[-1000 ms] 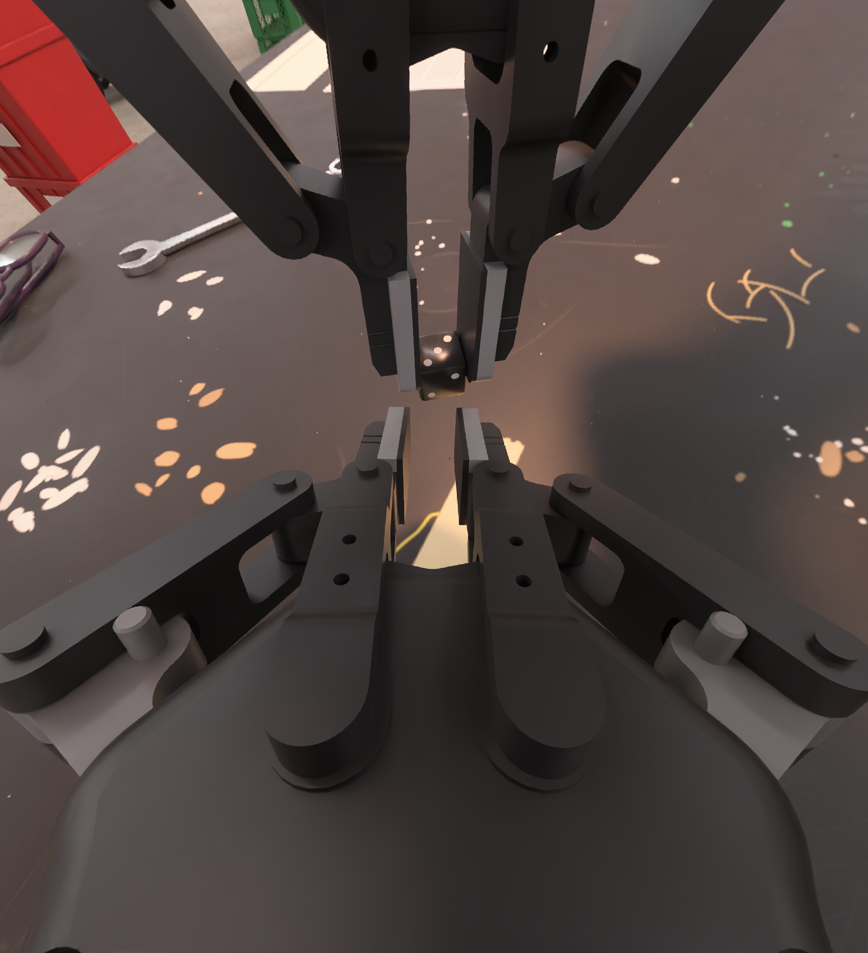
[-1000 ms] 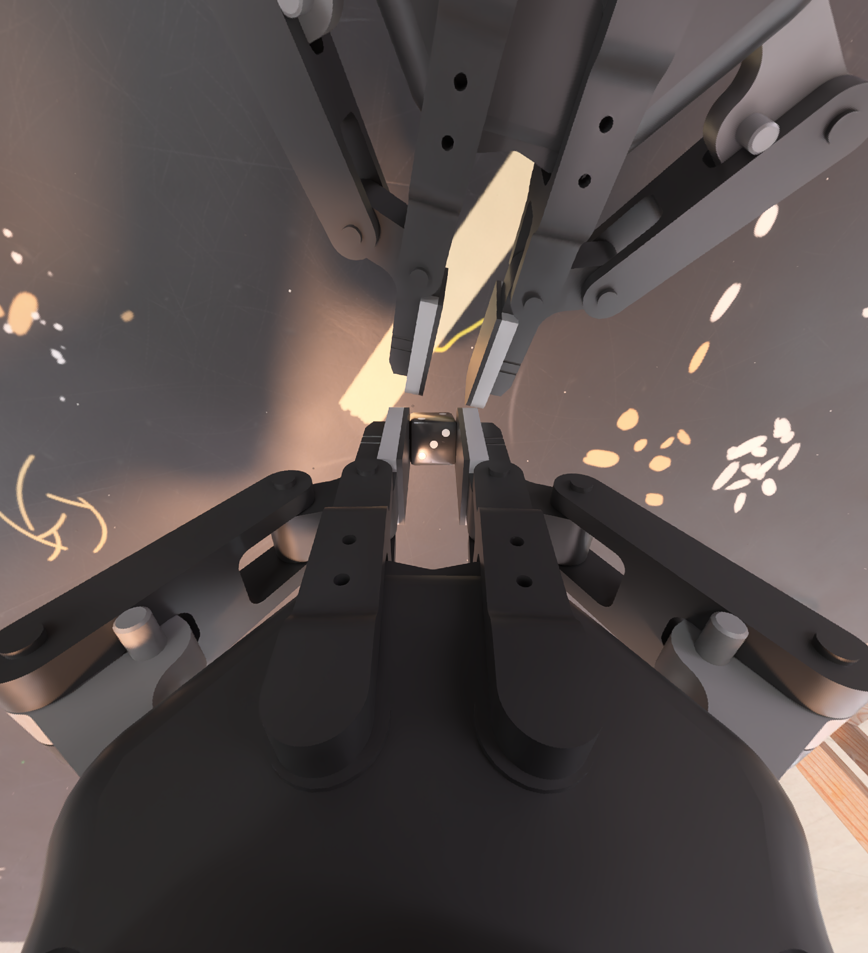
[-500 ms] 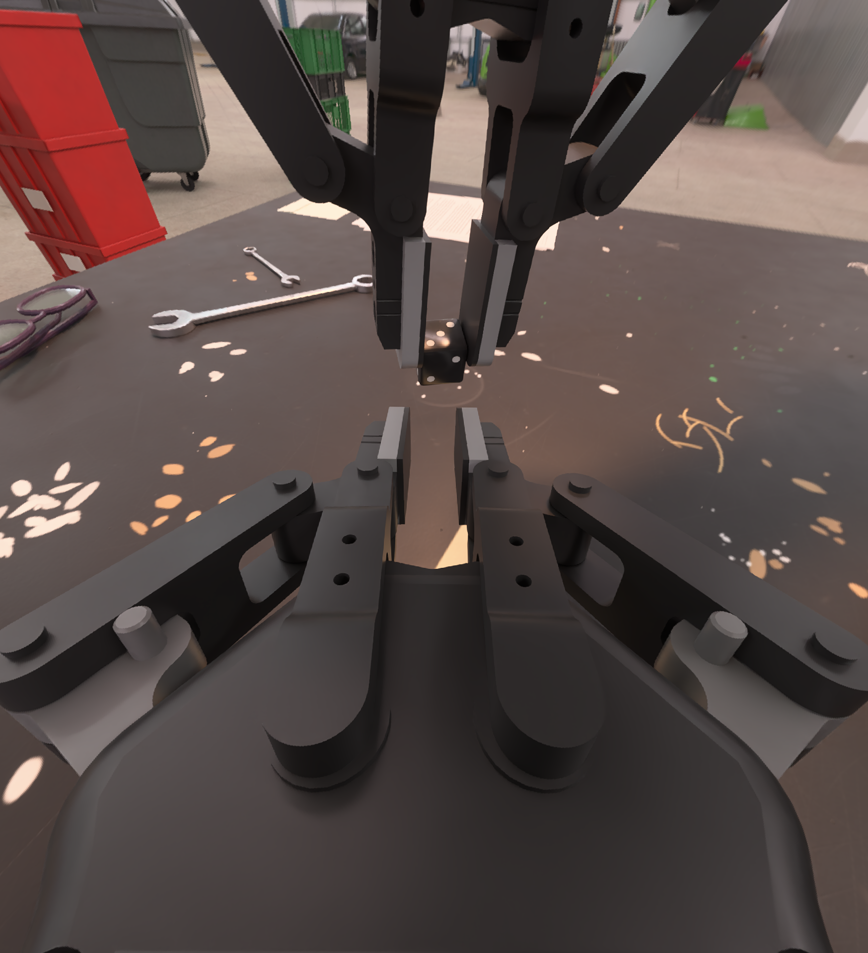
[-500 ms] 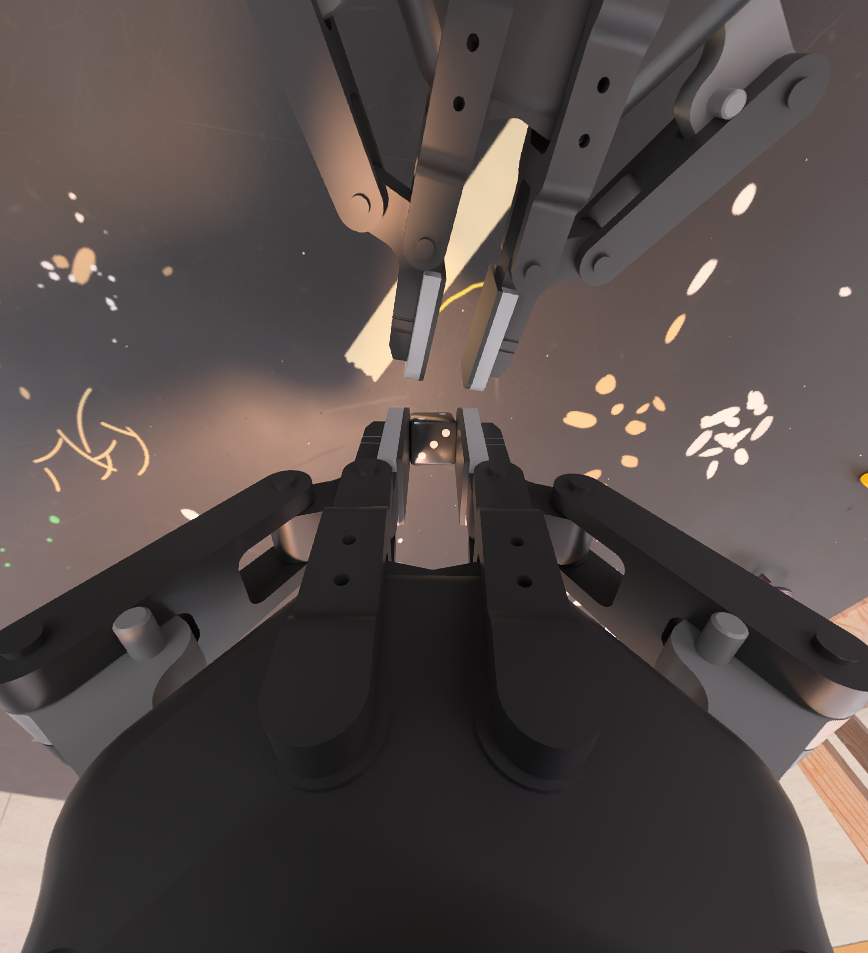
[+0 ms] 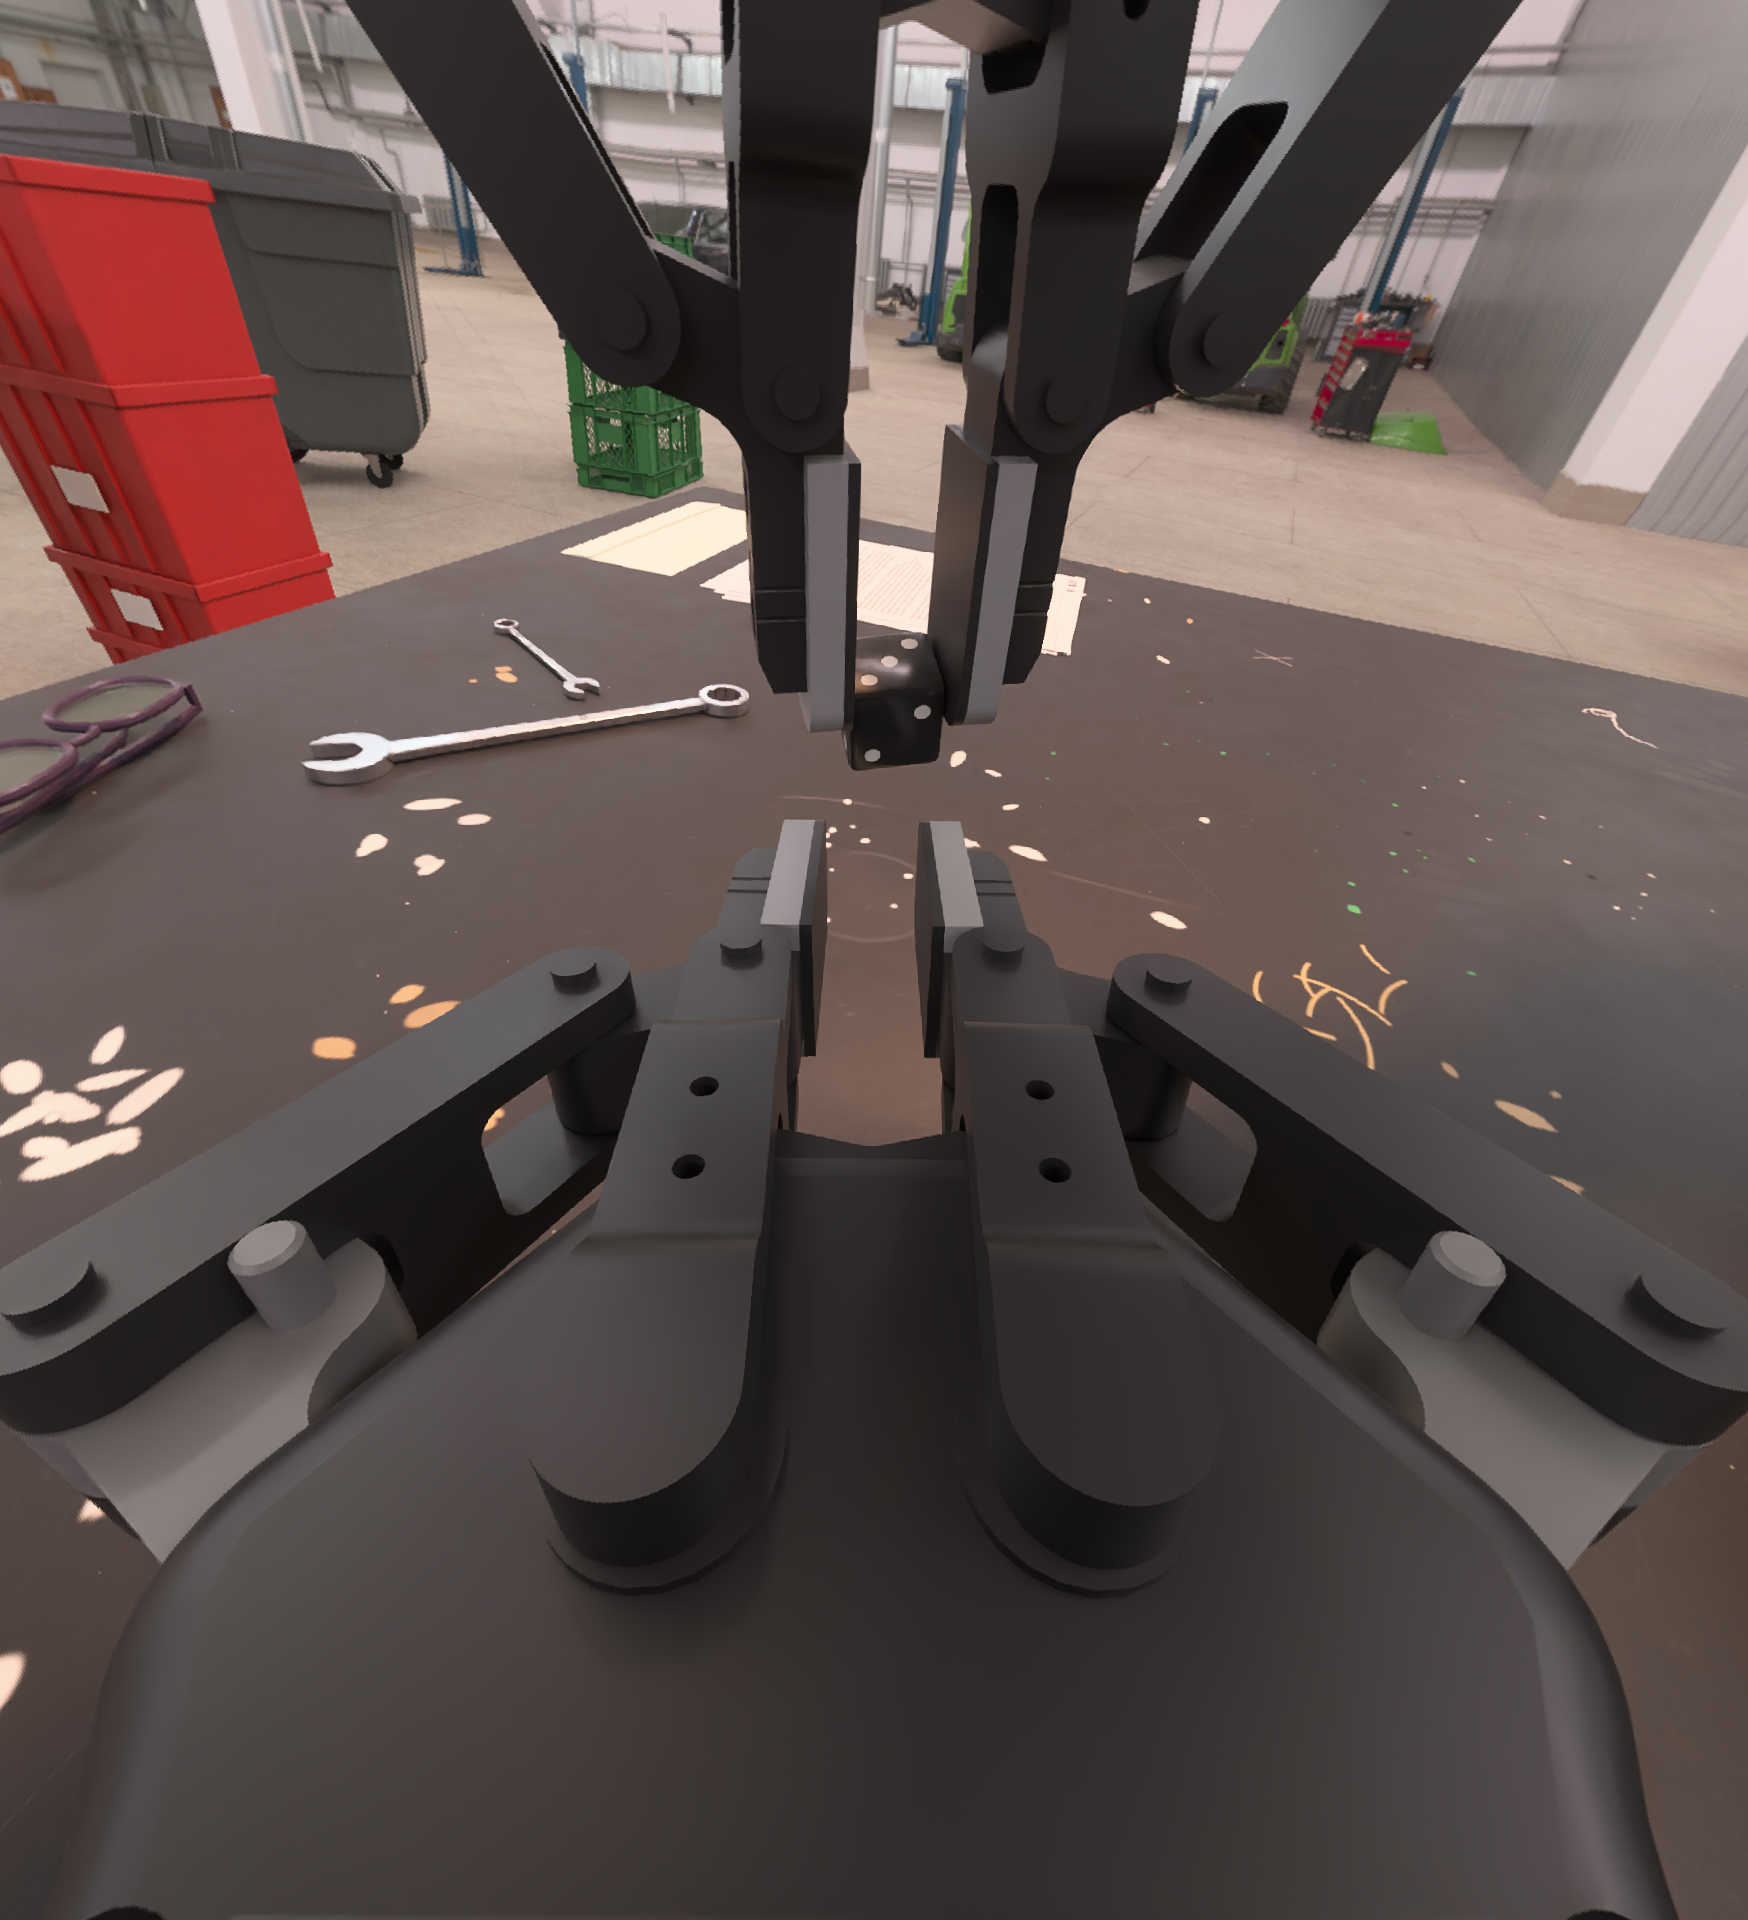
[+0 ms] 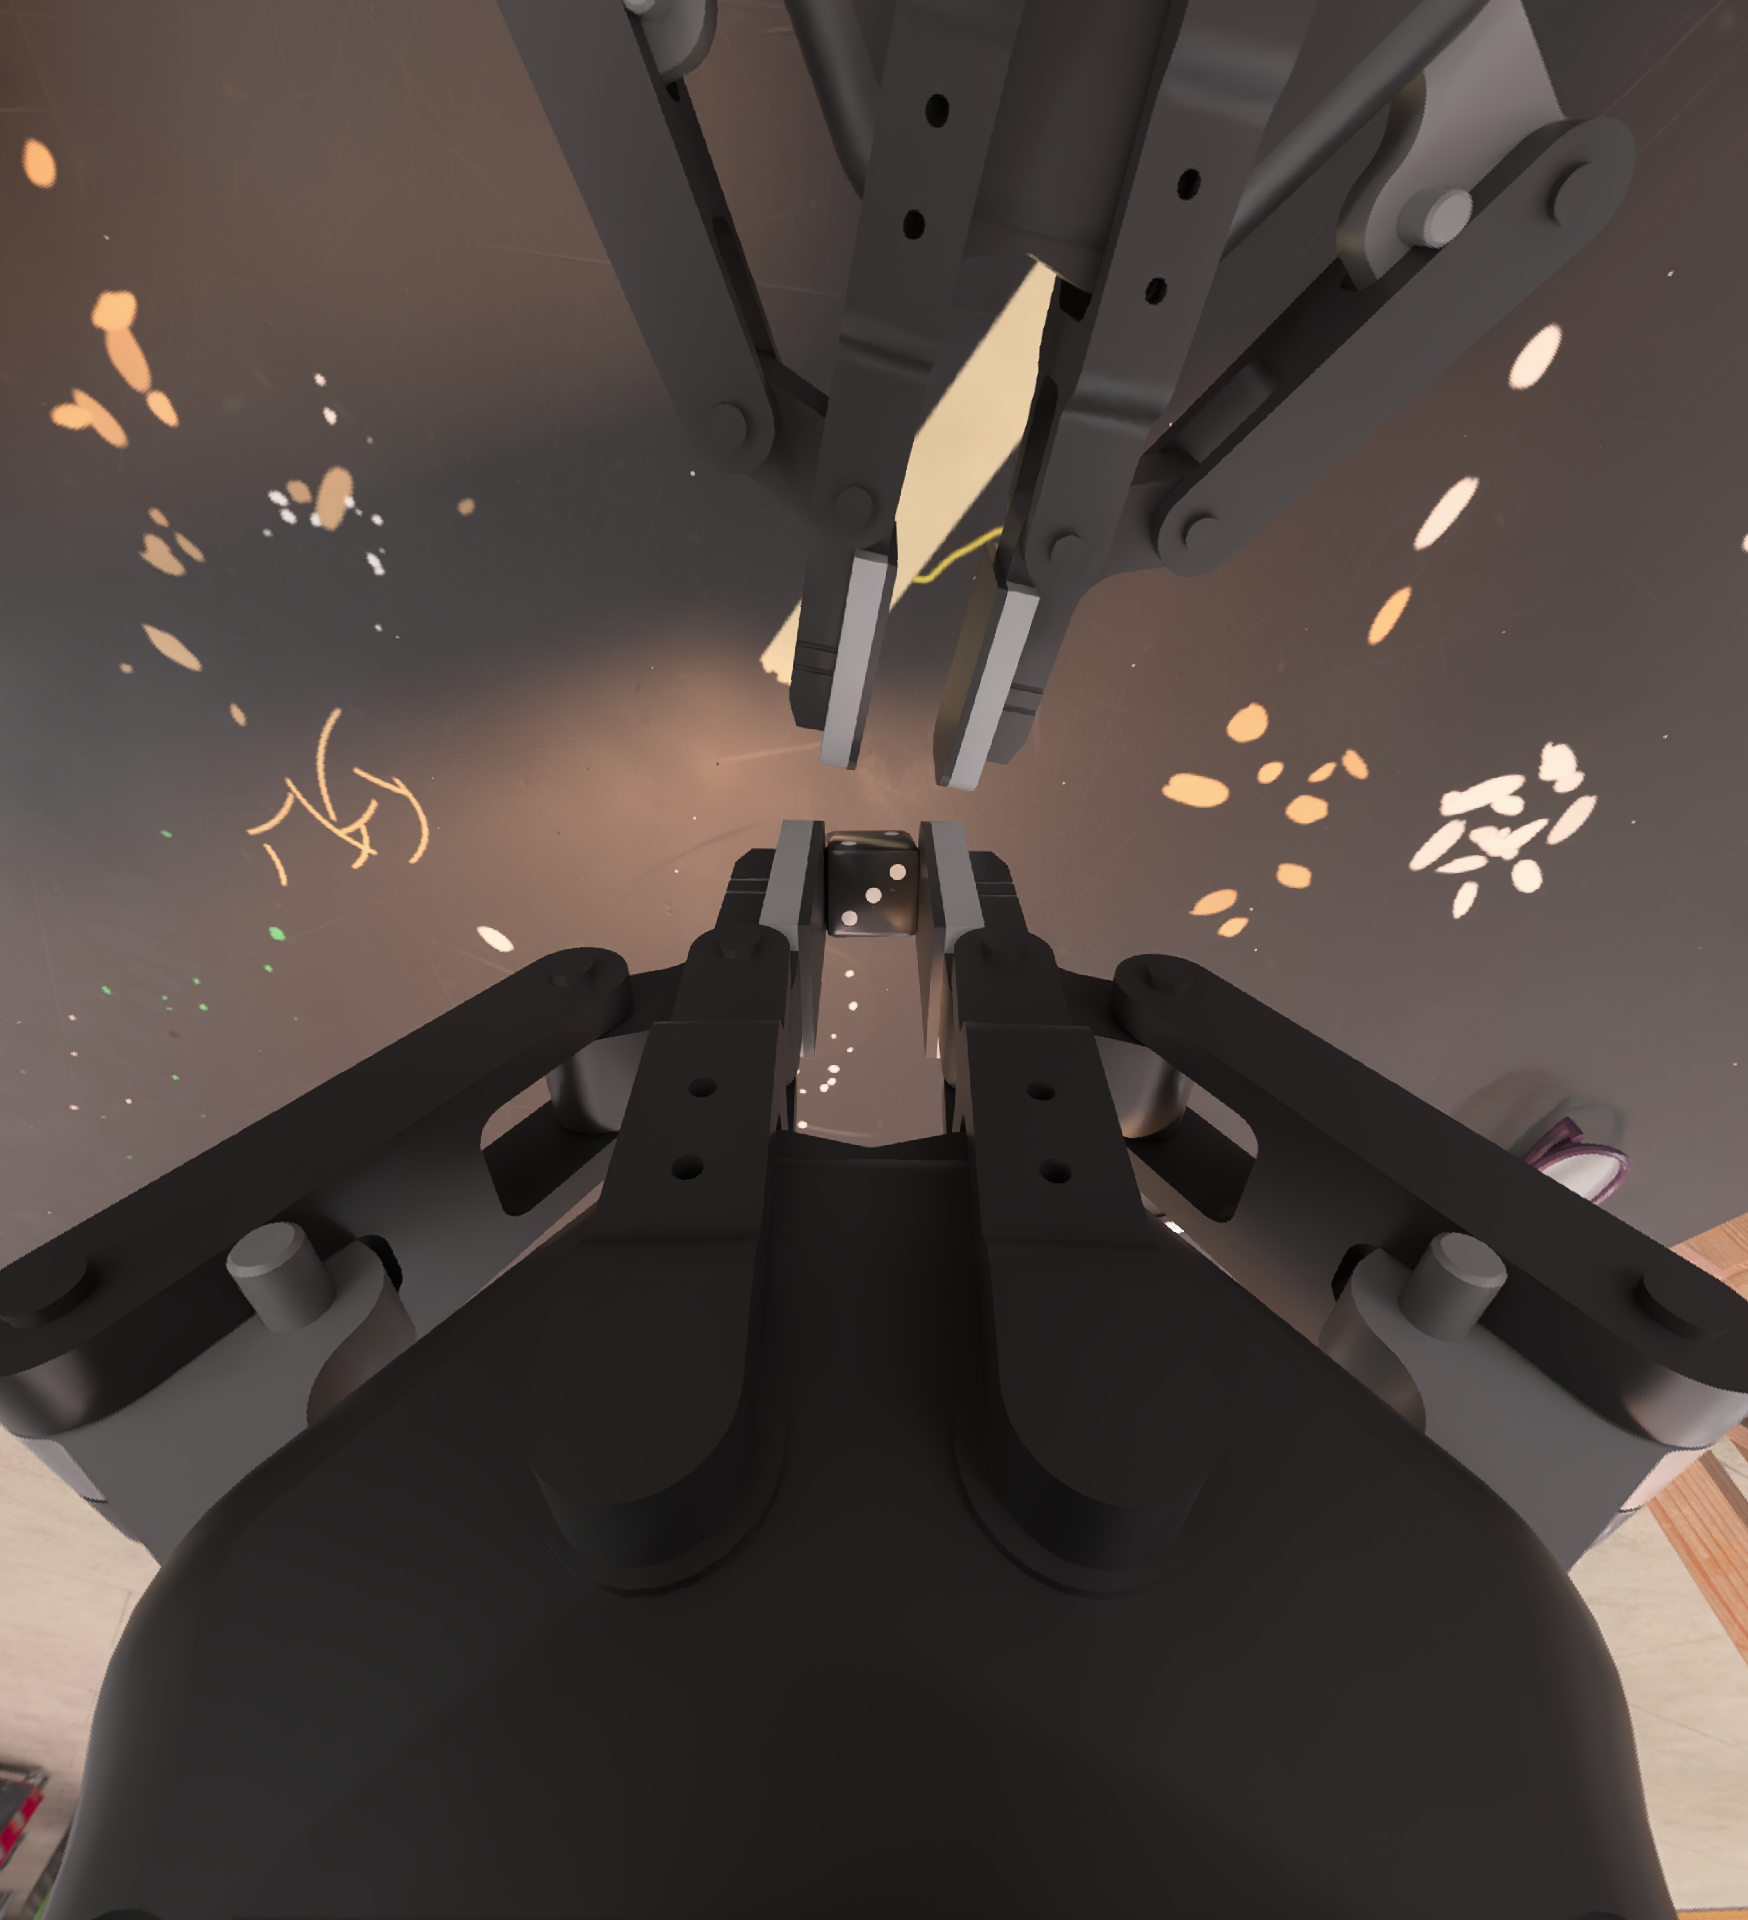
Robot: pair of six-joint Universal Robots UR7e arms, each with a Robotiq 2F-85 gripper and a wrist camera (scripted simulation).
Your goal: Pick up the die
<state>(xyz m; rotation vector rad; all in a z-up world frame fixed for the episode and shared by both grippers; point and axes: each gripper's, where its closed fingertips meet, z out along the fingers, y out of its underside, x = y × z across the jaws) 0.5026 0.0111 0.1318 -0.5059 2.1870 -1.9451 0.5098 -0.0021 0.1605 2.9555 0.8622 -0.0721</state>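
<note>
Since half a second ago, your right gripper (image 6: 872, 831) has carried the small black die with white pips (image 6: 871, 883) higher above the dark paint-spattered table (image 5: 1472, 831), and more of the hall behind has come into the left wrist view. Its two grey pads are clamped on opposite faces of the die, which hangs clear of the surface. Your left gripper (image 5: 872, 831) sits just beneath it, fingers slightly apart and holding nothing. On the table to the left lie a long silver open-ended wrench (image 5: 527, 727), a smaller silver wrench (image 5: 546, 655) and purple-framed spectacles (image 5: 49, 753); pale paper sheets (image 5: 662, 535) lie at the far edge. You cannot read any writing on the sheets. A red ribbed bin (image 5: 111, 364) stands beyond the table.
</note>
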